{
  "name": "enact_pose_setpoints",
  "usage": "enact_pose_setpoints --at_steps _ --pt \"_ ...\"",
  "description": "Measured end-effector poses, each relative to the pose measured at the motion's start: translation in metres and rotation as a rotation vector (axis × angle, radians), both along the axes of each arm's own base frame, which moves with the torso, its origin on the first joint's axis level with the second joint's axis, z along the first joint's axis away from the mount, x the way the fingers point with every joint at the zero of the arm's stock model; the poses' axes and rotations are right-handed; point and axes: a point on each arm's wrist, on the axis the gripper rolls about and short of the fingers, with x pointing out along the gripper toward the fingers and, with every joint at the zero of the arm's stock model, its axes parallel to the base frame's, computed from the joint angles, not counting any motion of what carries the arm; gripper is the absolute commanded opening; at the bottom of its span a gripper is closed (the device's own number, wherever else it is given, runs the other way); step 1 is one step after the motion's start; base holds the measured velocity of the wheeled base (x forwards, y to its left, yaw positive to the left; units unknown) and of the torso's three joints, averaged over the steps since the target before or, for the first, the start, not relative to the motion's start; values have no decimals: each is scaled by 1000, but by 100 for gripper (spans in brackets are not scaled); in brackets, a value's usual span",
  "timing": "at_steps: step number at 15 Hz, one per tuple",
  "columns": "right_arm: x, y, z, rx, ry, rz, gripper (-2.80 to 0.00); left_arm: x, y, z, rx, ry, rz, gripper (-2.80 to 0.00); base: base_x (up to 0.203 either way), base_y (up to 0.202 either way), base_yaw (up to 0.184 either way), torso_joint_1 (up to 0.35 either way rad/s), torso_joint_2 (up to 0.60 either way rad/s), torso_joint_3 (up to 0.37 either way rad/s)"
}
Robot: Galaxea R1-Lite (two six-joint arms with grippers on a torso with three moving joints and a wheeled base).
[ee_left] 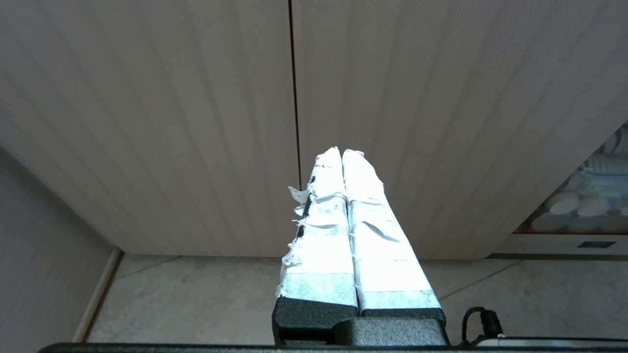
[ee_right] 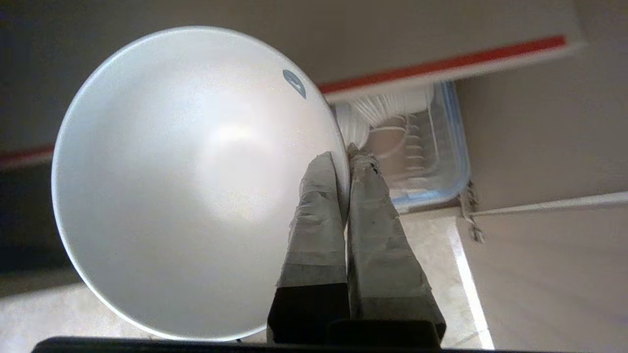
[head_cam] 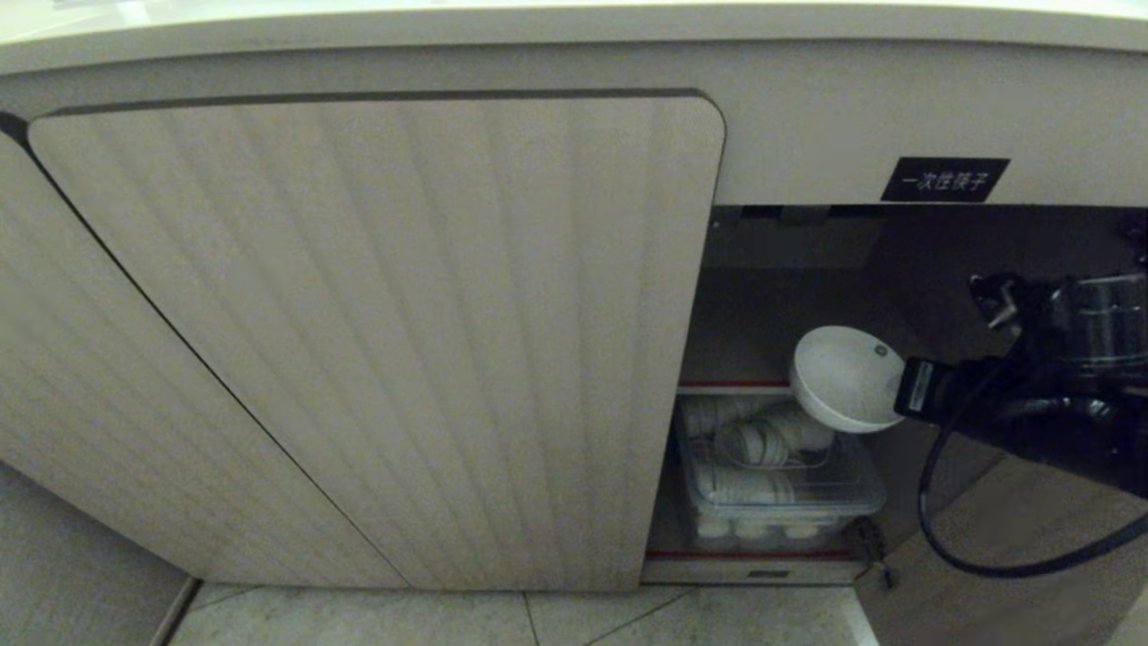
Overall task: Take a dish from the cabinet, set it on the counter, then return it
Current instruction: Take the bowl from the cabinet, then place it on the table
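The dish [head_cam: 843, 377], a small deep white bowl, hangs tilted in the open right side of the cabinet [head_cam: 377, 341], just in front of the red-edged shelf [head_cam: 731, 386]. My right gripper [head_cam: 901, 399] comes in from the right and is shut on the dish's rim. In the right wrist view one taped finger lies inside the dish [ee_right: 186, 181] and the other outside, with the right gripper [ee_right: 342, 154] pinching the wall. The counter [head_cam: 538, 22] runs as a pale strip along the top. My left gripper [ee_left: 342, 152] is shut and empty, facing the closed ribbed doors.
Below the dish a clear plastic bin [head_cam: 780, 502] holds several white dishes in a wire rack. A black label [head_cam: 944, 179] sits above the opening. The ribbed door [head_cam: 538, 359] borders the opening on the left. A black cable [head_cam: 987, 561] loops under my right arm. Tiled floor [head_cam: 538, 619] lies below.
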Motion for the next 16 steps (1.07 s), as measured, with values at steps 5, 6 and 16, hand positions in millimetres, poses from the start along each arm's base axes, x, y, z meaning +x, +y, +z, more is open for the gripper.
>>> enact_pose_setpoints --at_steps 5,6,16 --pt "-32 -6 -2 -21 4 42 -280 0 0 0 0 0 0 -280 0 0 0 0 0 0" --pt "-39 -7 -5 -36 9 51 -280 0 0 0 0 0 0 -280 0 0 0 0 0 0" --pt "-103 -17 -25 -19 70 150 -280 0 0 0 0 0 0 -280 0 0 0 0 0 0"
